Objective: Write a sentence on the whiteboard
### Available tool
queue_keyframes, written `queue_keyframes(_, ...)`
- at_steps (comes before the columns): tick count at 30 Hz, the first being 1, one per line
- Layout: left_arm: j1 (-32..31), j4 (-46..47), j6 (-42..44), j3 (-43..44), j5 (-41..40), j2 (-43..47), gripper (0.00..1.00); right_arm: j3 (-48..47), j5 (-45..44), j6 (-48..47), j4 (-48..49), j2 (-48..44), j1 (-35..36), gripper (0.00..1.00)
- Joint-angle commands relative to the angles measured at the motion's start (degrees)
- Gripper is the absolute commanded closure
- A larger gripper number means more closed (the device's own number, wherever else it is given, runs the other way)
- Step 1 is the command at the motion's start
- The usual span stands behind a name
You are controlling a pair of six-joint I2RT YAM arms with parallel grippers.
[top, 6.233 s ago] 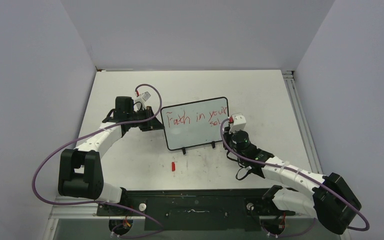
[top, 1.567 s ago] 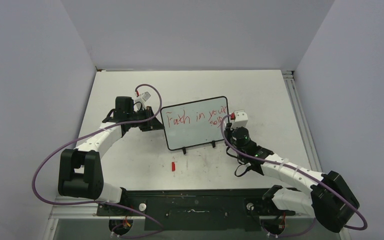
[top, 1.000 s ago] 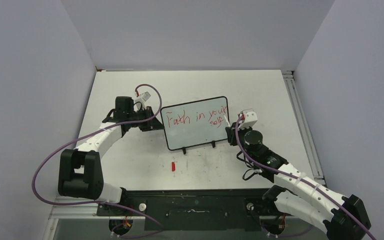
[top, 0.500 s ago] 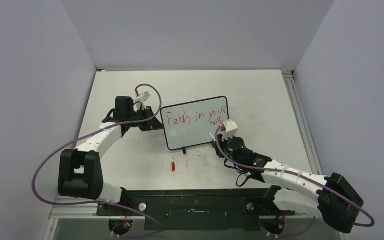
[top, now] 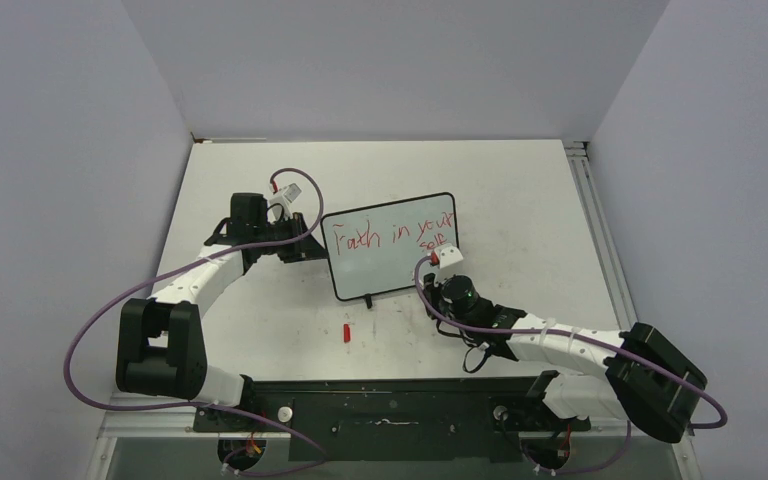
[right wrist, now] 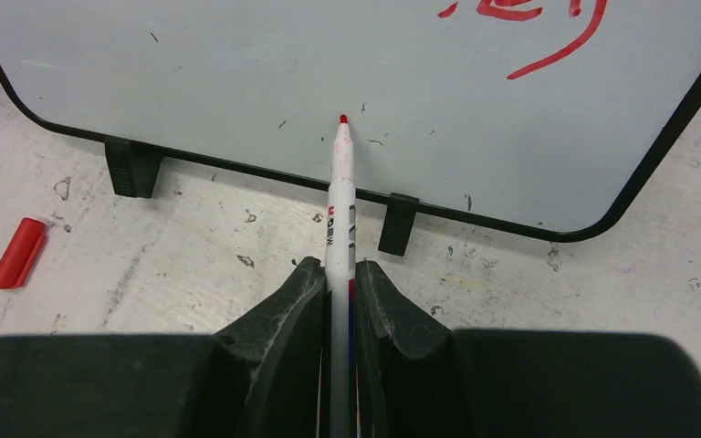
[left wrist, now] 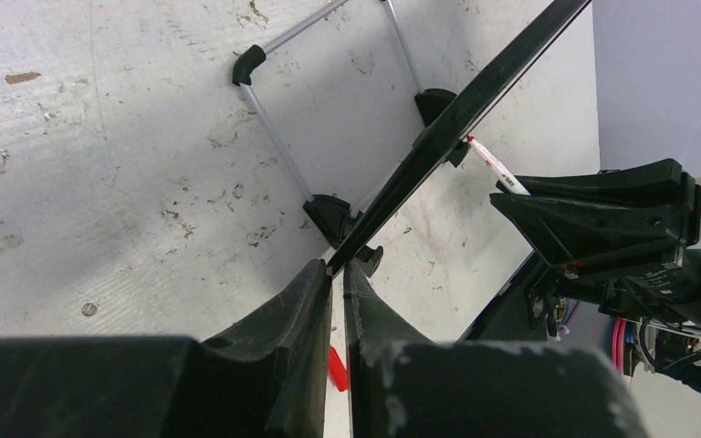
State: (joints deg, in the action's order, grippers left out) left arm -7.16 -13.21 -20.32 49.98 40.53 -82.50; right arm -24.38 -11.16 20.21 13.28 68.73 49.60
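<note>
Small white rectangular whiteboard [top: 380,265] with a thin black frame stands mid-table on the scuffed white tabletop [top: 520,200], propped and tilted back. It rests on two small black plastic feet [right wrist: 132,166]. A thin metal wire stand [left wrist: 274,137] behind it shows in the left wrist view.

Red handwritten sentence [top: 392,236] runs in two slanting lines across the board's upper part and reads roughly "Faith in your self".

Left gripper [left wrist: 338,269] is pinched on the board's left edge, with the frame caught between its black fingers.

Right gripper [right wrist: 338,266] sits at the board's lower right, clamped on a white-barrelled, red-tipped marker pen [right wrist: 340,196]. The pen points at the board face just above the bottom frame, between the two feet. The tip is very close to the surface; cannot tell if it touches. The tail of a red stroke sits up and right of the tip, apart from it.

Small red plastic pen cap [top: 347,332] lies on the table in front of the board, left of the right gripper, touching nothing.
</note>
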Motion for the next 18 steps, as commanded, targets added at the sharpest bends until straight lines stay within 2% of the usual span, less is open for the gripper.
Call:
queue_keyframes(1, 0.0, 0.9, 1.2, 2.3, -0.9, 1.5, 0.91, -1.2, -1.7, 0.9, 2.4, 1.1, 0.4, 0.95)
queue_keyframes(18, 0.0, 0.9, 1.2, 2.1, -0.7, 2.0, 0.91, -0.1, -3.0, 4.0, -0.8, 0.8, 0.6, 0.95)
